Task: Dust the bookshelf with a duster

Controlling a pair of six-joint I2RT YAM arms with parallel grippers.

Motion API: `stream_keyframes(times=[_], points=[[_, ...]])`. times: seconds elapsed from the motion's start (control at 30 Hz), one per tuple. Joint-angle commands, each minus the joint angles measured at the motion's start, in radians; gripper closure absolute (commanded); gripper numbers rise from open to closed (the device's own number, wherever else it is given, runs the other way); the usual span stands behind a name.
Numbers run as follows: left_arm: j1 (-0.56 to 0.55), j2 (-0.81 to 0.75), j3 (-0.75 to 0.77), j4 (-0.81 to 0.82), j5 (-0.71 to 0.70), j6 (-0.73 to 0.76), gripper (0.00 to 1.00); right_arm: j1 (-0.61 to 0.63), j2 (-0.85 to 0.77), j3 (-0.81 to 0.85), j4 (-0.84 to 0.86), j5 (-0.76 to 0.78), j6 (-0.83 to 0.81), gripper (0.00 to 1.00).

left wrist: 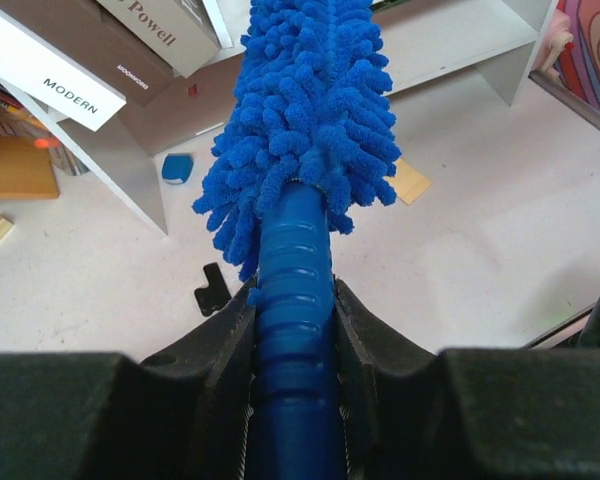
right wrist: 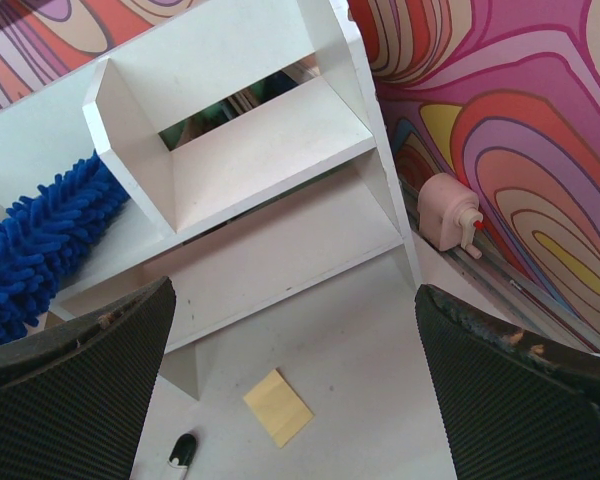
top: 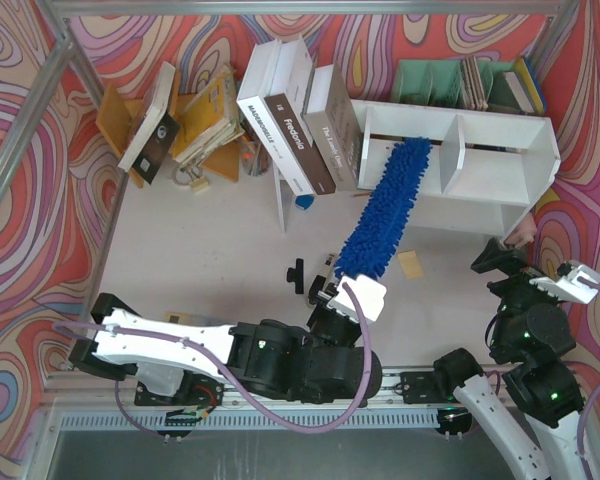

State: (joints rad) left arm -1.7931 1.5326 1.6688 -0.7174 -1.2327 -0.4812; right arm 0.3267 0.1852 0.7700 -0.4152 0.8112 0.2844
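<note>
While left fingers (left wrist: 215, 350) clamp handle of long bright-blue fluffy duster (top: 385, 205), tip reaches left cubby of large white wooden bookshelf (top: 500, 130); best sweep lightly along cubby floor; right fingers (right wrist: 70, 370) apart, empty.

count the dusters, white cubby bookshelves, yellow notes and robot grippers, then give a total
duster: 1
bookshelf: 1
yellow note: 1
grippers: 2, the left gripper and the right gripper
total: 5

Overhead rear view, wrists facing bookshelf (top: 520, 165)
</note>
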Motion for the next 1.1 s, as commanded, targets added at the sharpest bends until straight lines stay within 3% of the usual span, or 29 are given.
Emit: stream_keyframes(times=[0.0,0.17,0.3,0.4,0.53,0.63,0.77,1.07], points=[[-0.005,-0.032,-0.062,0.089,-0.019,0.031,1.0,-0.002,0.005,-0.007,0.032,0.008,-0.012,0.08],[0.051,-0.057,-0.174,0.108,0.161,-0.087,1.0,-0.003,0.004,-0.005,0.03,-0.001,-0.009,0.08],[0.067,-0.04,-0.185,0.062,0.176,-0.14,1.0,-0.003,0.012,-0.002,0.027,-0.03,-0.007,0.08],[0.067,-0.036,-0.187,0.055,0.171,-0.152,1.0,-0.004,0.048,0.037,-0.016,-0.14,0.053,0.09],[0.068,-0.024,-0.185,0.047,0.171,-0.162,1.0,-0.003,0.175,0.161,-0.177,-0.386,0.277,0.09],[0.068,-0.02,-0.185,0.046,0.174,-0.17,1.0,-0.003,0.258,0.21,-0.2,-0.545,0.389,0.1],[0.069,-0.018,-0.195,0.053,0.184,-0.181,1.0,-0.004,0.312,0.169,-0.104,-0.751,0.514,0.1],[0.069,-0.042,-0.239,0.093,0.213,-0.188,1.0,-0.003,0.348,0.014,0.108,-0.828,0.736,0.1]])
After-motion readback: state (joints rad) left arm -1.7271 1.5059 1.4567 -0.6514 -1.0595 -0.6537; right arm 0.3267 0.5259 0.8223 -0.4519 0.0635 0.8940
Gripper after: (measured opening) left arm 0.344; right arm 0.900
